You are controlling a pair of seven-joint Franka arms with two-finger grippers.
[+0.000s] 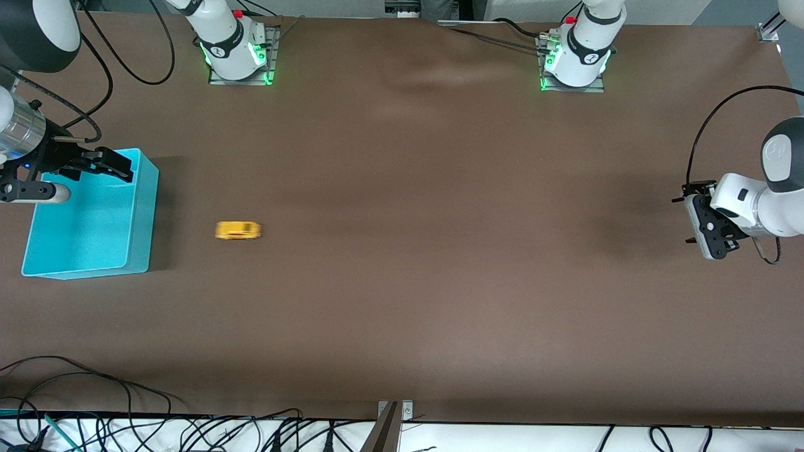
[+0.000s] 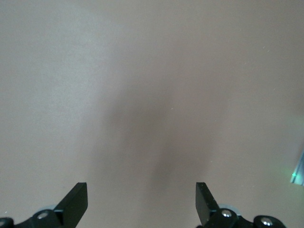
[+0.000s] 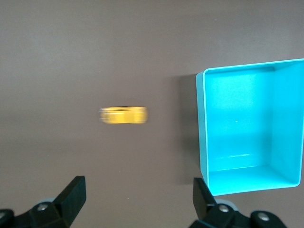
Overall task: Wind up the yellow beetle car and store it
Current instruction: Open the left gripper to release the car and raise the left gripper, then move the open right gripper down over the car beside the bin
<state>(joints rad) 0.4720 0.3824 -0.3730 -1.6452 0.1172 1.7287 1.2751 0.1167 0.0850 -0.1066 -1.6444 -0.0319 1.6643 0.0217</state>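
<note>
The yellow beetle car (image 1: pixel 238 230) sits on the brown table (image 1: pixel 440 282) in the left-middle part of the front view, near the turquoise bin (image 1: pixel 141 213) but apart from it, toward the right arm's end of the table. Its outline is smeared in both the front view and the right wrist view, so it may be rolling; that cannot be told for sure. In the right wrist view the car (image 3: pixel 123 115) lies left of centre and the bin (image 3: pixel 204 142), which looks empty, fills the right side.

The right gripper (image 1: pixel 116 164) hangs over the bin's upper corner at the left edge of the front view, fingers spread wide and holding nothing. This position probably suits it for reaching the car and bringing it to the bin.

The left gripper (image 1: pixel 708 227) is moving near the right edge of the front view, also released and empty, over bare table well apart from the car. Its wrist view shows only tabletop between its fingertips (image 2: pixel 76 202).

The car is not yet stored.
</note>
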